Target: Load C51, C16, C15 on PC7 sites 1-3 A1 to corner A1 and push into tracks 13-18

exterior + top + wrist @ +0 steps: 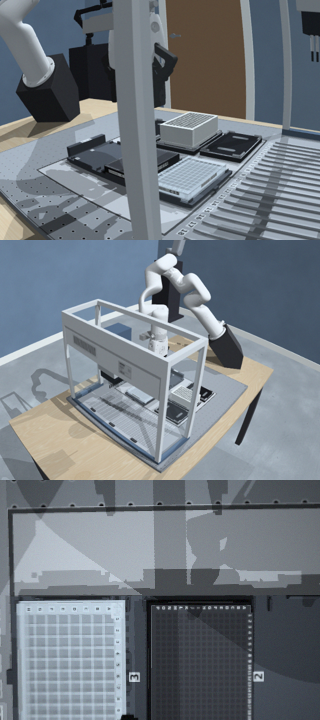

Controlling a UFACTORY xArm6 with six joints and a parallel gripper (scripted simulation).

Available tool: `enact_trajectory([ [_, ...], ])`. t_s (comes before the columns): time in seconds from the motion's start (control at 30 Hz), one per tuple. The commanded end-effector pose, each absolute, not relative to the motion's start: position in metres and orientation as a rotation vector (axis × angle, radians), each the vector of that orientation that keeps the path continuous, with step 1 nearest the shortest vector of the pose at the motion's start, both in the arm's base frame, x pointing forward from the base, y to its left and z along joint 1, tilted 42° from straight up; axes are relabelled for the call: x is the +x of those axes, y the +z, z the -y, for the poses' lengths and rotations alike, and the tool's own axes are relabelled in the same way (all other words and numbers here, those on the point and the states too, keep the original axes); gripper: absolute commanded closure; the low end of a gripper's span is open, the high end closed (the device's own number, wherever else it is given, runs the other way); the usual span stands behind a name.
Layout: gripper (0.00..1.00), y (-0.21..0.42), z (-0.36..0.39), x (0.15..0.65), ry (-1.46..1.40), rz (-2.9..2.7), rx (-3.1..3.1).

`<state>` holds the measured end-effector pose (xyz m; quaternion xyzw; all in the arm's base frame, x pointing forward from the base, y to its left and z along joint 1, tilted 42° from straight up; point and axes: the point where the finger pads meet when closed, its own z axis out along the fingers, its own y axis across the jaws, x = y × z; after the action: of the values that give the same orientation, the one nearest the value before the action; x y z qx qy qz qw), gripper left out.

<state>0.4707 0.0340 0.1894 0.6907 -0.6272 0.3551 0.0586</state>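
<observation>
Carrier PC7 [103, 160] lies on the apron in front of the rails, its handle [86, 143] toward the arm. The clear 96-well plate C15 [191, 175] sits on site 3 [70, 660]. The dark 384-well plate C16 [165, 158] sits on site 2 [200, 662]. Site 1 [94, 155] by the handle is bare. The white deep-well block C51 [188, 127] stands in its nest [182, 393]. My gripper [159, 98] hangs above the carrier, open and empty, half hidden by a frame post. Its fingers do not show in the wrist view.
An empty black nest [231, 145] lies beside the block toward the rails; another [206, 395] lies on its other side. The white instrument frame post [136, 129] stands close to the carrier. The rails [271, 186] carry track numbers [201, 214]. A pipetting head [311, 25] hangs above.
</observation>
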Motion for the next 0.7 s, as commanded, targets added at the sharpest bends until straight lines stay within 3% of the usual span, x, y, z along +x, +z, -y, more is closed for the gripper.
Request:
enact_trajectory([
  [0.0,0.0,0.188,-0.039,0.471,1.072,1.863,2.116],
  [0.67,0.0,0.149,-0.115,0.463,1.072,1.863,2.117],
])
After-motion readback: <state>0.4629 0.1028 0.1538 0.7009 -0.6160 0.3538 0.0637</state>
